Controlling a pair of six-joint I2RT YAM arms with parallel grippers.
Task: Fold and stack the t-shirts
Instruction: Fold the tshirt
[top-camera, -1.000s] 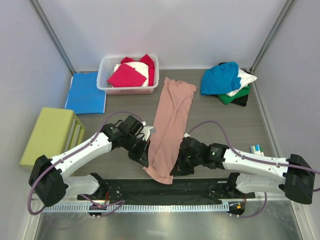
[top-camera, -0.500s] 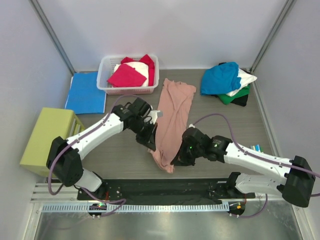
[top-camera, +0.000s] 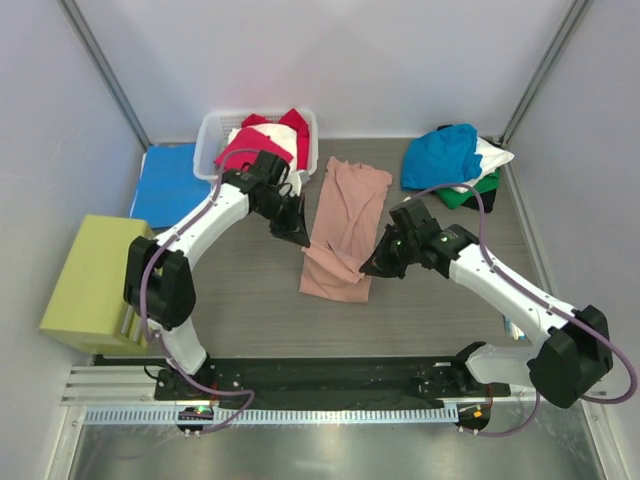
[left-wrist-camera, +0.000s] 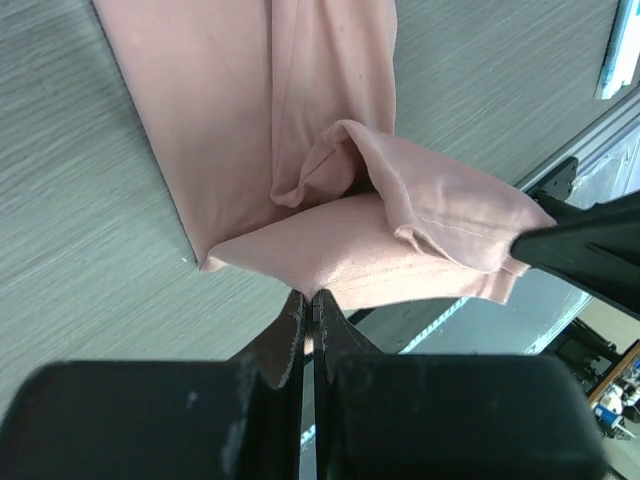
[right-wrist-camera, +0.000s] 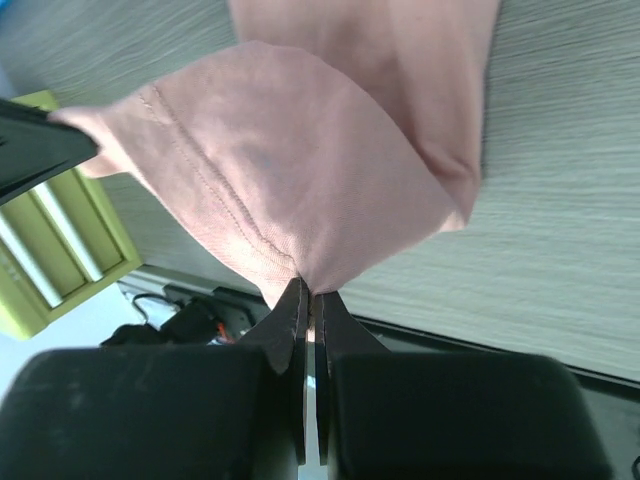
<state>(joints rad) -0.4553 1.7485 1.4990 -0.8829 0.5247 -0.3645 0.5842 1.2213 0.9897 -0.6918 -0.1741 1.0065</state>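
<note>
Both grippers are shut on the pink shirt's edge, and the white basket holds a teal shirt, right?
No. The top external view shows the white basket holding a magenta shirt; the teal shirt lies back right. Left gripper and right gripper are shut on the pink shirt.

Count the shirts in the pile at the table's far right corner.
4 show: the teal-blue shirt on top, the white shirt poking out to its right, the green shirt beneath them, and the black shirt at the bottom. More may be hidden underneath.
</note>
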